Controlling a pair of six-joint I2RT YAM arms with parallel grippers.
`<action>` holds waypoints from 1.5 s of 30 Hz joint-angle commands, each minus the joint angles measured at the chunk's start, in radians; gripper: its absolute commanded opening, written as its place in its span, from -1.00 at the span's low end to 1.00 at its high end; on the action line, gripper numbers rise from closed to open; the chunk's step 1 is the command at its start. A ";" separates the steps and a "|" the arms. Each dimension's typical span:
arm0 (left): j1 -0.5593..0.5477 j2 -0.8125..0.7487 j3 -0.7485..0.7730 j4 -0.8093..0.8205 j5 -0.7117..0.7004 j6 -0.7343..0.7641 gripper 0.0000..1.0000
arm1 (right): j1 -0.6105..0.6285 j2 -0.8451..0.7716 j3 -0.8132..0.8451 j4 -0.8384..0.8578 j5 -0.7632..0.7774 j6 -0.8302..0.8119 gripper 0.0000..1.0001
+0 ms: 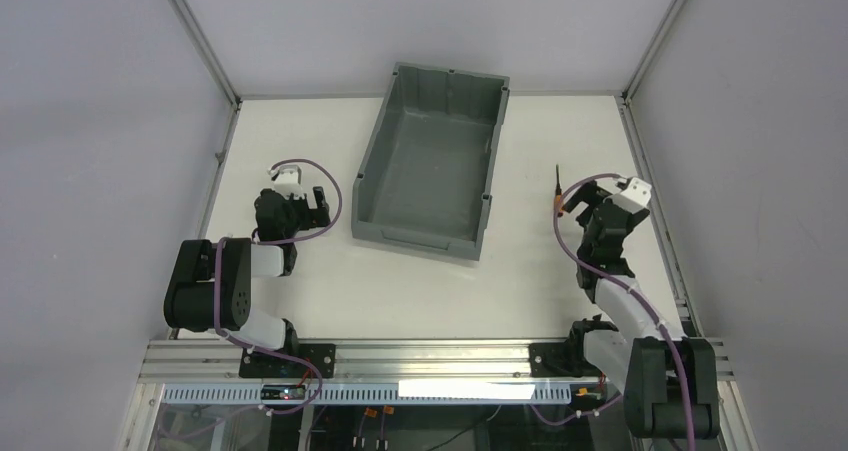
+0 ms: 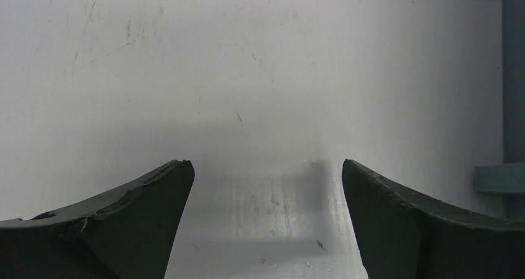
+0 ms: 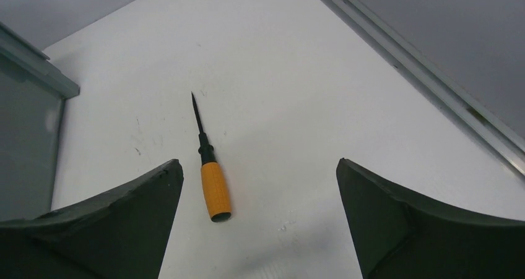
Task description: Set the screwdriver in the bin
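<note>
Screwdriver [image 3: 208, 167] lies between the spread right fingers [image 3: 124, 223].

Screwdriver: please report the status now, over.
Left gripper open, empty. Right gripper open, at screwdriver, not gripping. Screwdriver flat on table, right of bin. Nothing between them.

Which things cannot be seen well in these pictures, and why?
Top external: the screwdriver is too small for detail; the right gripper partly covers its handle.
Left wrist: the bin is cut off by the right edge.
Right wrist: the left edge cuts off the bin.
</note>
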 commanded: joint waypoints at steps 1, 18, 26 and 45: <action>-0.008 0.002 0.017 0.037 0.014 0.012 0.98 | 0.001 -0.035 0.190 -0.183 -0.069 -0.087 0.97; -0.007 0.002 0.017 0.038 0.015 0.012 0.98 | 0.002 0.531 1.053 -1.184 -0.293 -0.018 0.66; -0.008 0.002 0.017 0.038 0.014 0.012 0.98 | 0.001 0.893 1.236 -1.400 -0.273 -0.060 0.46; -0.008 0.001 0.016 0.039 0.014 0.012 0.97 | 0.001 0.983 1.345 -1.424 -0.233 -0.080 -1.00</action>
